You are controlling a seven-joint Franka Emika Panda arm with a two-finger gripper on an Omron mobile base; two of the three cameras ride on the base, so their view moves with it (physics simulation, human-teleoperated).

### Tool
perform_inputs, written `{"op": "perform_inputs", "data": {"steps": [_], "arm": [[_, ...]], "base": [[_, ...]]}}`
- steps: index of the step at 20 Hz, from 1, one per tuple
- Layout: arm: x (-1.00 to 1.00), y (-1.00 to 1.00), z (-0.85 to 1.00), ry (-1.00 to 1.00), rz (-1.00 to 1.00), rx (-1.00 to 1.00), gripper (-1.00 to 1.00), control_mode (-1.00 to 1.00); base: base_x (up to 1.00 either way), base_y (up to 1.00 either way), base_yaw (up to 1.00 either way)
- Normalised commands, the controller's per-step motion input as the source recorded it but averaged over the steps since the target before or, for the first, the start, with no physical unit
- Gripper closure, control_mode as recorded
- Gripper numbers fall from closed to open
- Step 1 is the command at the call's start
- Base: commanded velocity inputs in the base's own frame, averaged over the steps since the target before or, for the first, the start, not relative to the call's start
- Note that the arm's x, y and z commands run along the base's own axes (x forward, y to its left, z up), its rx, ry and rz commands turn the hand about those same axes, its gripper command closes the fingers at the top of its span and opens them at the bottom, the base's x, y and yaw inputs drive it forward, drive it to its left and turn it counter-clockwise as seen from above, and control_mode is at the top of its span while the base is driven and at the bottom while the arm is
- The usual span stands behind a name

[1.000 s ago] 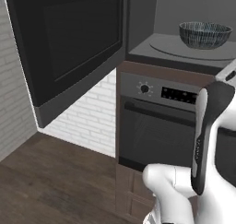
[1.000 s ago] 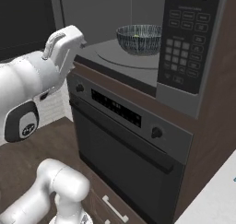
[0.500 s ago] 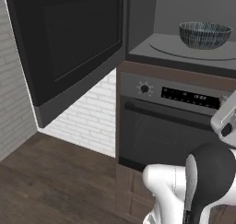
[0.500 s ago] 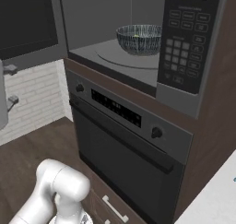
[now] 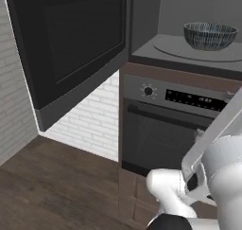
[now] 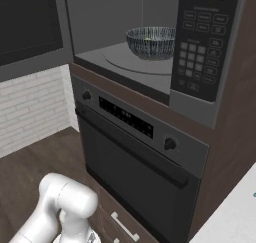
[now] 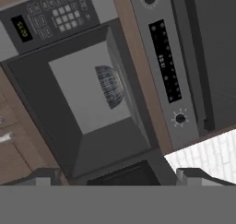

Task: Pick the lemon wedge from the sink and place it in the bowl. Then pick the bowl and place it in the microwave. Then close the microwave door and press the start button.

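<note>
the arm has swung away from the microwave point(image 6: 150, 62) over the last second: a second ago its hand hung beside the open cavity in the right base view, and now that space is clear, with the white links folded low in front of the oven point(image 6: 135, 157). the fingers point(image 7: 117, 177) stand wide apart and hold nothing; their two tips rise at the bottom of the hand view, rolled so the room lies on its side. ahead of the fingers and well apart from them, the bowl point(image 7: 109, 85) sits on the turntable inside the cavity, and in the right base view a small yellow-green spot, likely the lemon wedge point(image 6: 148, 38), shows inside the bowl point(image 6: 150, 41). the keypad point(image 7: 55, 18) lies beyond the bowl toward the top of the hand view, and the oven panel runs along the right. the door point(image 5: 66, 49) stands swung fully open, far off to the left of the cavity in the left base view, where the bowl point(image 5: 210, 35) also shows. so the bowl appears delivered and released, and the retreat probably clears room to reach round the door's outer face. what remains, by this reckoning, is pushing the door closed and pressing start; the wide swing of the door past the arm is the thing to watch.
</note>
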Motion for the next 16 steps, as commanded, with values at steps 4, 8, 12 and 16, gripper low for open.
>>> {"op": "perform_inputs", "data": {"steps": [4, 8, 12, 16], "arm": [[-0.01, 1.00, -0.21, 0.00, -0.11, 0.00, -1.00, -1.00], [0.23, 0.99, -0.47, 0.00, -0.06, -0.12, -1.00, -1.00], [0.46, 1.00, -0.40, -0.09, -0.11, -0.21, -1.00, -1.00], [0.58, 0.96, -0.44, -0.05, -0.10, -0.22, -1.00, -1.00]], "base": [[0.00, 0.00, 0.00], [0.00, 0.00, 0.00], [0.00, 0.00, 0.00], [0.00, 0.00, 0.00]]}}
